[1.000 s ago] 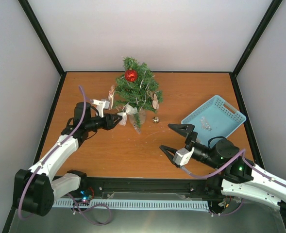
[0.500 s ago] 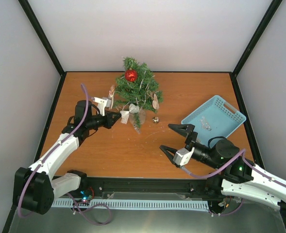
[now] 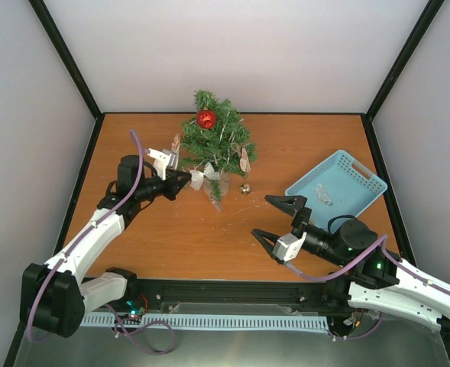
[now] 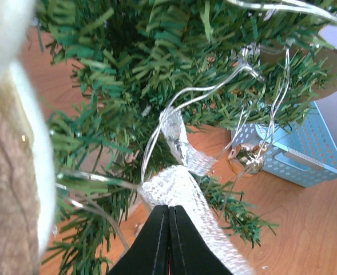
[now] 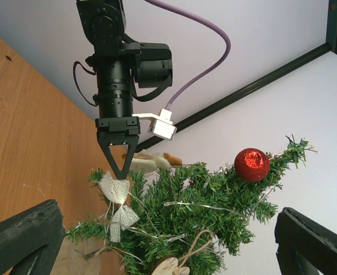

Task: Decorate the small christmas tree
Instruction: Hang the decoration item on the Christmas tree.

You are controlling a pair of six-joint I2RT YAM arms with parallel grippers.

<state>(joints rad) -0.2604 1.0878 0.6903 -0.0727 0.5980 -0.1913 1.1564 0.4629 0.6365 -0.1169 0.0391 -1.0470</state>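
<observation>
The tree (image 3: 213, 145) is standing near the middle of the tabletop's (image 3: 171, 237) far edge. It is wearing a red ball (image 3: 206, 118) near its top, thin silver strands (image 4: 214, 89) and pale wooden ornaments (image 3: 244, 159) on both sides. A white mesh bow (image 3: 202, 177) is sitting on a low branch on the side facing the left edge. The left tool (image 3: 185, 182) is reaching in from that side with its fingers pressed together, pinching the edge of the bow at their tips. A small bell (image 3: 245, 188) is lying on the tabletop just right of the tree's foot. A light blue basket (image 3: 335, 187) is sitting by the right edge, turned at an angle. The right tool (image 3: 263, 216) is hovering over the near right part of the tabletop, well apart from the tree, with its fingers spread wide and nothing between them.
</observation>
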